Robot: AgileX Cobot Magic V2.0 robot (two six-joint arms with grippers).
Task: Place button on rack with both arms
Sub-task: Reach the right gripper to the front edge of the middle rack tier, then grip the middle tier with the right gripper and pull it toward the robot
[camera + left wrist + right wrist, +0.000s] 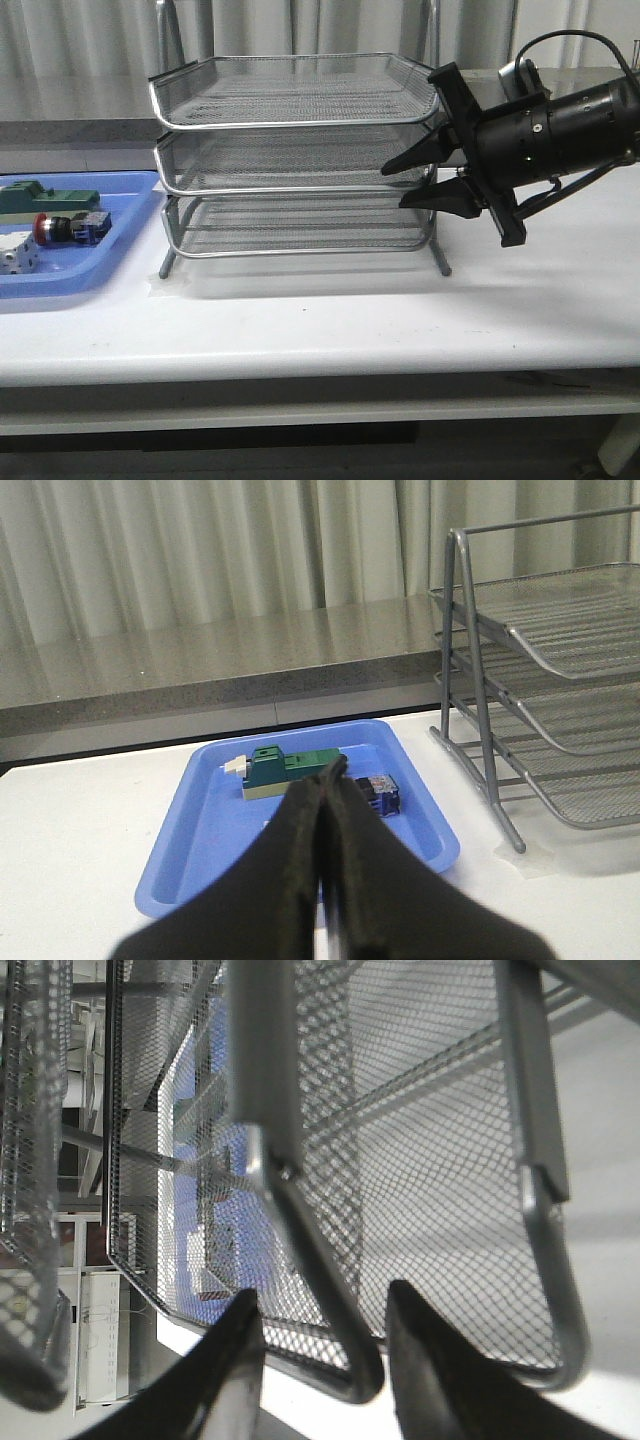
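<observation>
The button (pixel 65 227), with its red head, black body and blue rear block, lies in the blue tray (pixel 125 235) at the far left. In the left wrist view only its blue block (pixel 381 792) shows past the fingers. The silver three-tier rack (pixel 290 122) stands mid-table and also shows in the left wrist view (pixel 560 630). My right gripper (pixel 395 187) is open at the rack's right end, at middle-tier height. A rack wire loop (pixel 345 1350) lies between its fingers (pixel 322 1305), untouched. My left gripper (pixel 333 772) is shut and empty, short of the tray, and is out of the front view.
A green block (pixel 55 197) and a white cube (pixel 18 258) share the blue tray with the button. The green block (pixel 290 768) lies just beyond my left fingertips in the tray (pixel 200 830). A grey ledge and curtains stand behind the table.
</observation>
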